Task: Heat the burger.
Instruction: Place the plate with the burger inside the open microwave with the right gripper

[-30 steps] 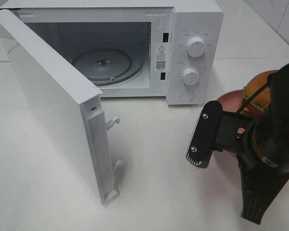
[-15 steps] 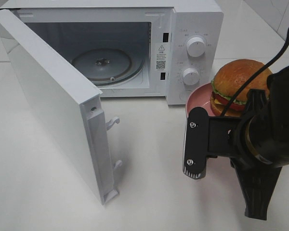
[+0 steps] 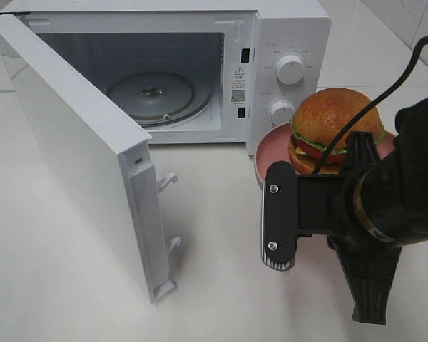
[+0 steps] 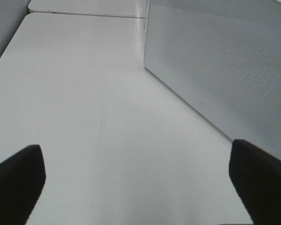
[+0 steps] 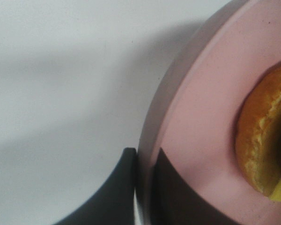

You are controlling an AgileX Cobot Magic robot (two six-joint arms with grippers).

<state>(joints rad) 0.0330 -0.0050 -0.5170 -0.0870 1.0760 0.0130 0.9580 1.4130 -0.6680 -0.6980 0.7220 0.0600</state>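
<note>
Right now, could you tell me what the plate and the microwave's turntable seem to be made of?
Plate: likely plastic or glazed ceramic. Its surface is an even pink with a soft sheen, and the look leaves open which of the two it is.
Turntable: probably clear glass. The grey beneath seems to show through it, and its ringed rim catches the light.

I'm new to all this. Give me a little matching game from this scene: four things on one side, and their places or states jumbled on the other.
Things:
1. microwave door
2. burger
3. right pincer
4. left pincer

States:
A. shut on the rim of the pink plate
B. open, holding nothing
C. swung wide open
D. sitting on the pink plate

Pairs: 1-C, 2-D, 3-A, 4-B.
</note>
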